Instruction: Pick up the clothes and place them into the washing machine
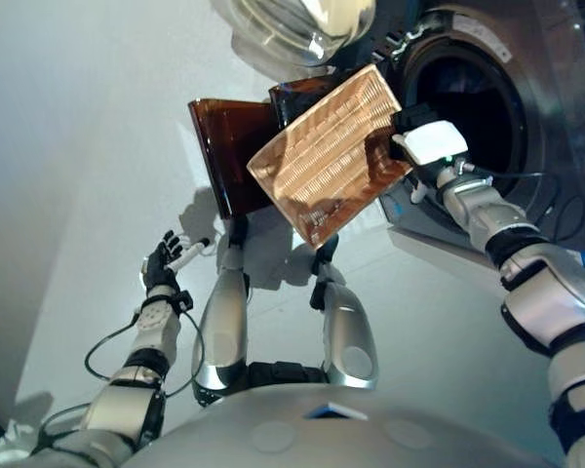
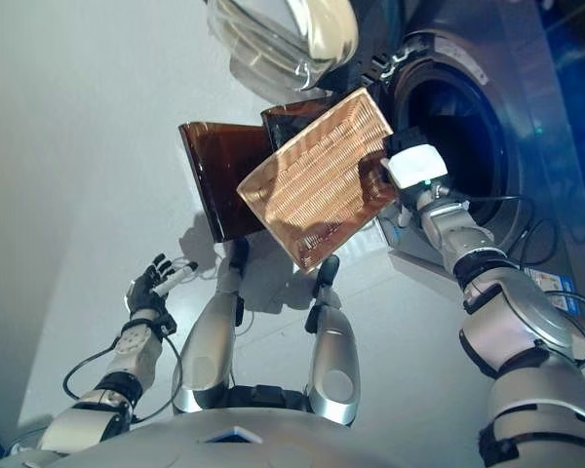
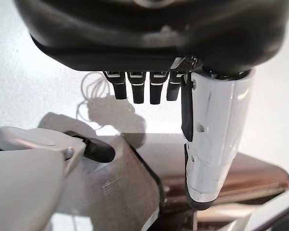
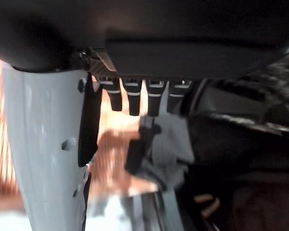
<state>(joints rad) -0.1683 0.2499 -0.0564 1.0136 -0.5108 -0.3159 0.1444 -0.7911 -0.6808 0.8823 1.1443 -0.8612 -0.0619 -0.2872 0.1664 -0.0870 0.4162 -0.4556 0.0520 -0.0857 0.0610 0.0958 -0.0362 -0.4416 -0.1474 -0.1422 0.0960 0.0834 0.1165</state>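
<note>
A brown see-through laundry basket [image 1: 331, 156] rests on brown stands in front of the washing machine's open drum [image 1: 468, 107], its ribbed base turned toward me. My right hand [image 1: 431, 146] is open by the basket's rim beside the drum mouth. In the right wrist view its fingers [image 4: 130, 98] are open near the orange rim [image 4: 113, 159]. No clothes show clearly; the drum's inside is dark. My left hand [image 1: 161, 265] hangs low at the left, open and empty, its white thumb [image 3: 214, 139] straight.
The washer's round glass door [image 1: 292, 24] stands swung open above the basket. The machine's grey front panel [image 1: 556, 127] fills the right side. Pale floor [image 1: 78, 146] spreads to the left, under the basket.
</note>
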